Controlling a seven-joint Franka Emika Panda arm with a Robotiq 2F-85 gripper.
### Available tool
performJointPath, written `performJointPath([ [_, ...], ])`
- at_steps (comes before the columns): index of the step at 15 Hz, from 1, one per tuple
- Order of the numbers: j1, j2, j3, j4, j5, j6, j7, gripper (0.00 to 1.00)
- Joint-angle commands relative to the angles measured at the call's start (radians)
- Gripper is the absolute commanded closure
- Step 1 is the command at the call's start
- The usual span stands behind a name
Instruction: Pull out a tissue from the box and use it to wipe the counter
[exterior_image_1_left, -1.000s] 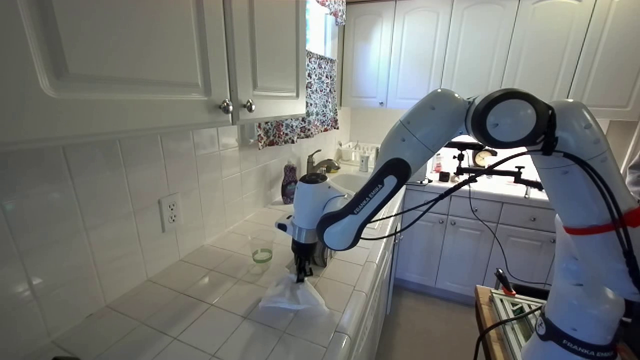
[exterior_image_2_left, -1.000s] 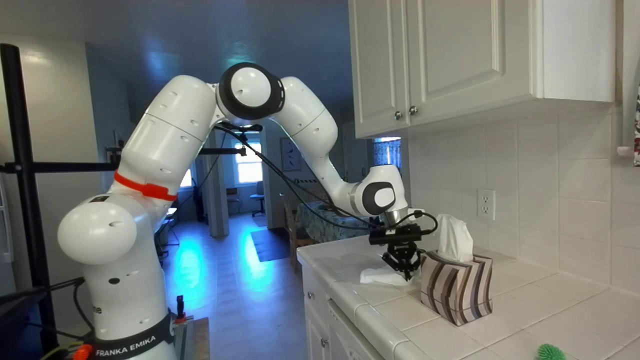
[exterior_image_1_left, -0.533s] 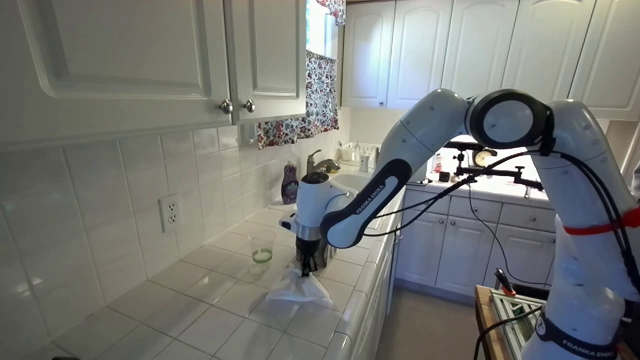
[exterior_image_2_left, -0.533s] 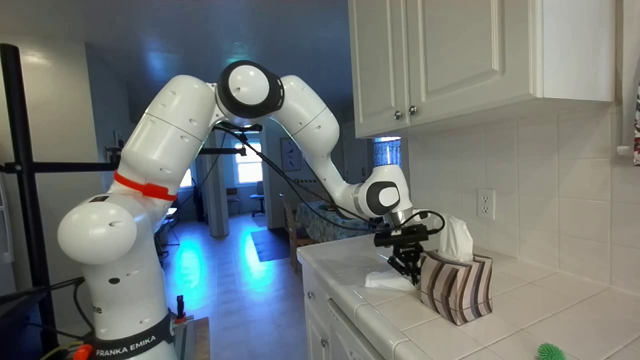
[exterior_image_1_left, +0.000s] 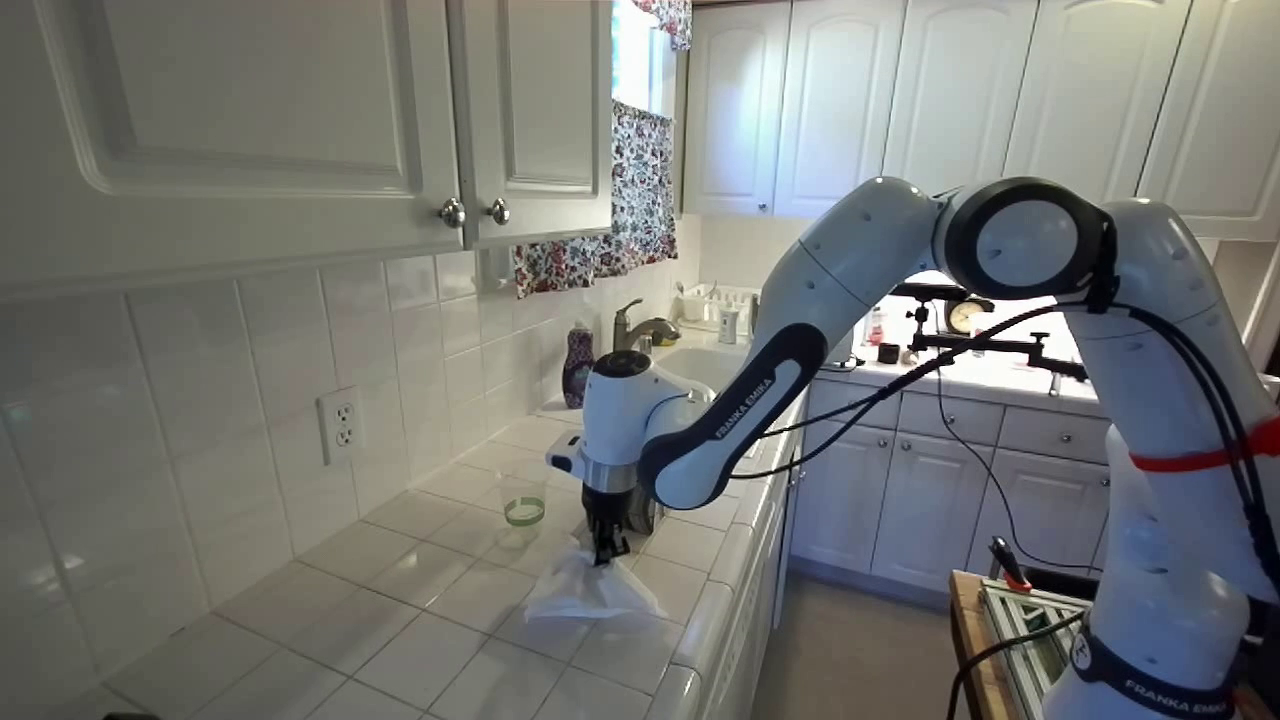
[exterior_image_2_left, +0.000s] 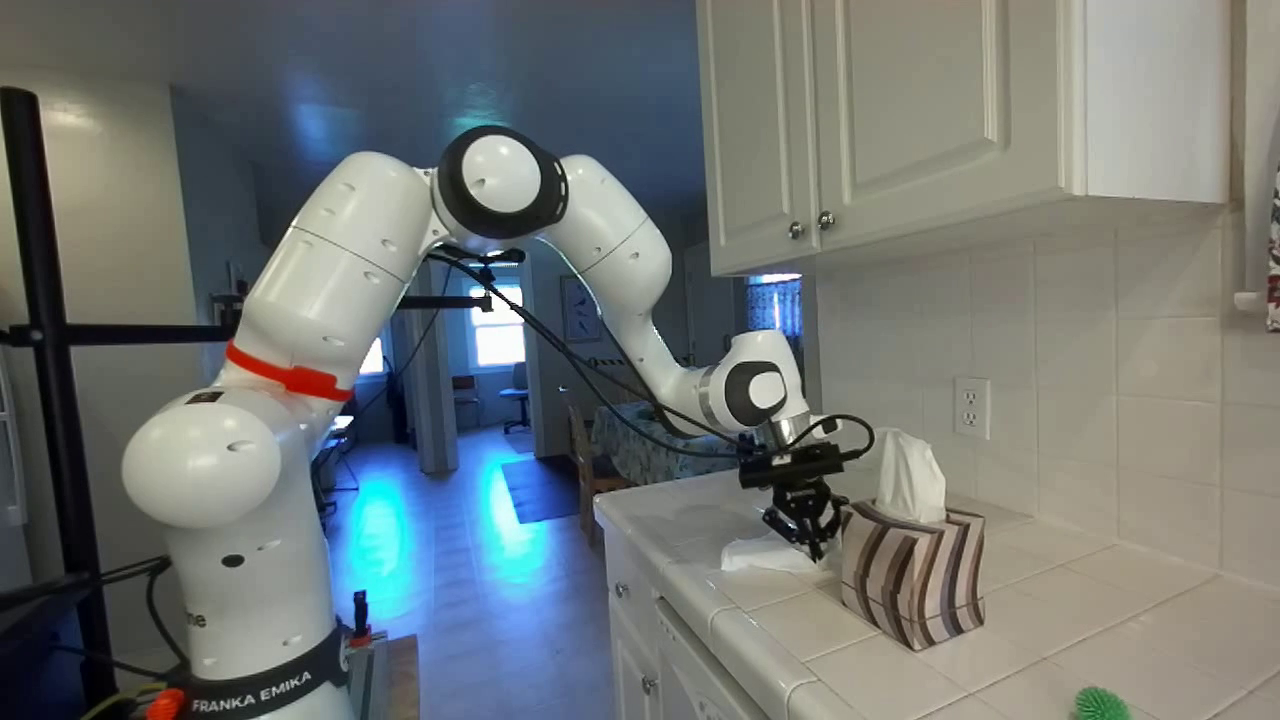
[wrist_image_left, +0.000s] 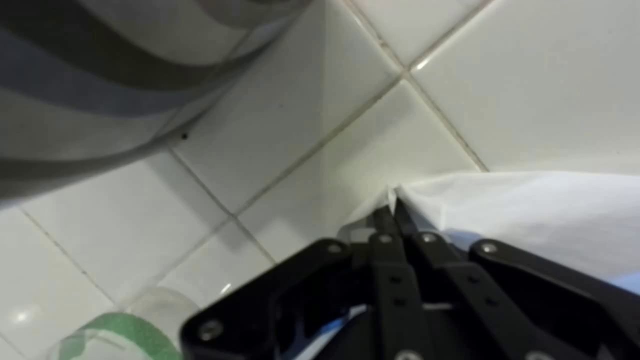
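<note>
The white tissue (exterior_image_1_left: 590, 595) lies spread on the tiled counter (exterior_image_1_left: 380, 640), also seen in an exterior view (exterior_image_2_left: 758, 553) and the wrist view (wrist_image_left: 530, 210). My gripper (exterior_image_1_left: 604, 558) points down with its fingertips shut on a pinched fold of it, as the wrist view (wrist_image_left: 391, 205) shows. The box (exterior_image_2_left: 905, 575), with brown, grey and white stripes, stands upright close beside my gripper (exterior_image_2_left: 816, 552), with another tissue (exterior_image_2_left: 912, 478) sticking up from its top. In the wrist view the box (wrist_image_left: 100, 100) fills the upper left; it is mostly hidden behind the gripper in an exterior view (exterior_image_1_left: 648, 513).
A clear cup with a green band (exterior_image_1_left: 524, 508) stands near the wall, close to my gripper. A green spiky object (exterior_image_2_left: 1100, 703) lies on the counter. A dark bottle (exterior_image_1_left: 578, 370) stands by the sink. Upper cabinets (exterior_image_2_left: 930, 120) hang over the counter.
My gripper and the tissue shifted toward the box half a second ago and are now back away from it, near where they were one second ago. The box has not moved.
</note>
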Motion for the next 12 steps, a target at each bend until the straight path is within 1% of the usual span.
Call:
performJointPath([
  [1, 0.005, 0.013, 0.037, -0.008, 0.012, -0.009, -0.001, 1.00],
  [3, -0.009, 0.017, 0.068, -0.007, 0.054, -0.010, -0.006, 1.00],
  [4, -0.007, 0.019, 0.070, -0.004, 0.064, -0.018, 0.006, 1.00],
  [7, 0.046, 0.029, 0.000, 0.017, 0.019, -0.047, 0.148, 1.00],
  [9, 0.066, 0.027, -0.034, 0.022, 0.000, -0.071, 0.228, 1.00],
  [12, 0.079, 0.027, -0.065, 0.026, -0.003, -0.099, 0.315, 1.00],
])
